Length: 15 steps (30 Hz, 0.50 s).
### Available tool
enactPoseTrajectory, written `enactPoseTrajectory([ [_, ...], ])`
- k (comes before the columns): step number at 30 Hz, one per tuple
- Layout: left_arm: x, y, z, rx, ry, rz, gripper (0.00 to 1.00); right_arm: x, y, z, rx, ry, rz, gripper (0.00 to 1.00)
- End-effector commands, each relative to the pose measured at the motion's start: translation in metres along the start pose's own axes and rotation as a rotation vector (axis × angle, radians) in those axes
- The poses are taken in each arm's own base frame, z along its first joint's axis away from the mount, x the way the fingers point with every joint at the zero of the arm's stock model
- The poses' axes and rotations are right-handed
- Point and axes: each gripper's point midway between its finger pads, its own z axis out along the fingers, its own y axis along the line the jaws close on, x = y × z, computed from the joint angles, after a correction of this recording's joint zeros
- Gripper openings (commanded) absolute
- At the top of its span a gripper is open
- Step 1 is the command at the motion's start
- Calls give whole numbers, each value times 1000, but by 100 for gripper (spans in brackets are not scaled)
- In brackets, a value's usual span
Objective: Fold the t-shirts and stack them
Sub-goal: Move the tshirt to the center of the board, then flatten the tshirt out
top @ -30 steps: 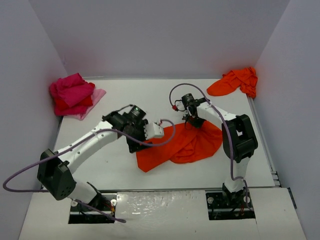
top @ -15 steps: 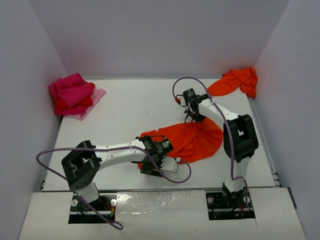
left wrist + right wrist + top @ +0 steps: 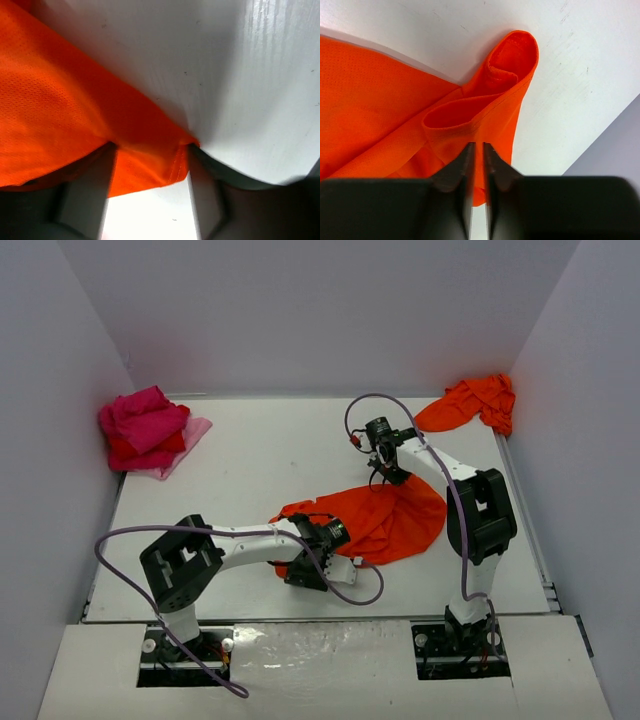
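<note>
A bright orange-red t-shirt lies crumpled on the white table in the middle. My left gripper is at the shirt's near-left edge. In the left wrist view its fingers are spread wide, and a hemmed corner of the orange shirt lies between them, not pinched. My right gripper is at the shirt's far edge. In the right wrist view it is shut on the orange cloth just below a rolled sleeve opening.
More orange-red shirts lie heaped at the back right corner. A pile of magenta, red and pale pink shirts lies at the back left. Walls enclose the table on three sides. The left arm's purple cable loops near the front edge.
My left arm swung from the shirt's far-left side down to its near-left edge. The shirt's long near-left flap is still there, now partly hidden by my left gripper. My right gripper kept its hold.
</note>
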Motion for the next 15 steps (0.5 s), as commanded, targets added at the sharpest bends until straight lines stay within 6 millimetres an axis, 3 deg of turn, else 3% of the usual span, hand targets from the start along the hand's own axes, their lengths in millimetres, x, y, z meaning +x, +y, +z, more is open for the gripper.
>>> enactPoseTrajectory([
  [1, -6, 13, -2, -36, -49, -31, 11, -6, -17, -22, 26, -57, 32, 22],
  [2, -7, 15, -6, -36, -67, -43, 0, -6, -17, -25, 28, -64, 33, 32],
  [4, -9, 21, -19, -35, -115, -70, 0, -4, -20, -29, 33, -70, 35, 52],
  [7, -8, 32, -48, -8, -207, -138, 0, 0, -22, -33, 43, -71, 41, 67],
  [13, 4, 45, -121, 74, -383, -240, 0, 3, -23, -36, 41, -80, 48, 69],
  [15, 15, 68, -154, 46, -479, -312, 0, 3, -23, -37, 37, -83, 48, 69],
])
